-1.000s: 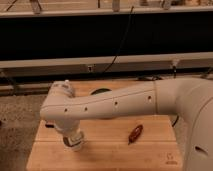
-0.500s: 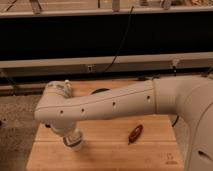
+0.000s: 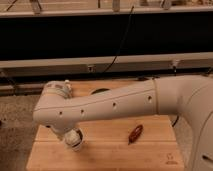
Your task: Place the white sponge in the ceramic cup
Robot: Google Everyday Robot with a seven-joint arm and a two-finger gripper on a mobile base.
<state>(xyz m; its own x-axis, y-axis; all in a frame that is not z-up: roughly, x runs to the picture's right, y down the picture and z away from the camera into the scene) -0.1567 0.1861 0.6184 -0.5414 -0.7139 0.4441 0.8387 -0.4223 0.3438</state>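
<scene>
A: Where is the end effector point(image 3: 75, 141)?

B: Well above the left part of the wooden tabletop point(image 3: 110, 155), at the bottom of the white arm point(image 3: 100, 106), which bends down from the elbow at the left. Only a rounded white end shows there; whether the fingers are apart or together cannot be told.

A: And the ceramic cup point(image 3: 76, 145)?

B: A small whitish round shape sits right under the arm's tip. The two cannot be separated cleanly from this angle. The white sponge cannot be made out.

A: What room is there around it?

B: To the left, the tabletop's edge lies near, with speckled floor point(image 3: 15, 130) beyond. Toward the camera, bare wood runs to the front edge. To the right, open wood stretches to a small reddish-brown object point(image 3: 135, 133) lying on the tabletop, well apart from the end effector. Behind, the arm's long forearm spans the tabletop, and a dark round thing point(image 3: 100, 91) shows at the far edge, partly hidden by it.

A: Beyond that?

B: A long dark bench or rail point(image 3: 105, 62) crosses the background, a black cable point(image 3: 122, 42) hanging down it.
</scene>
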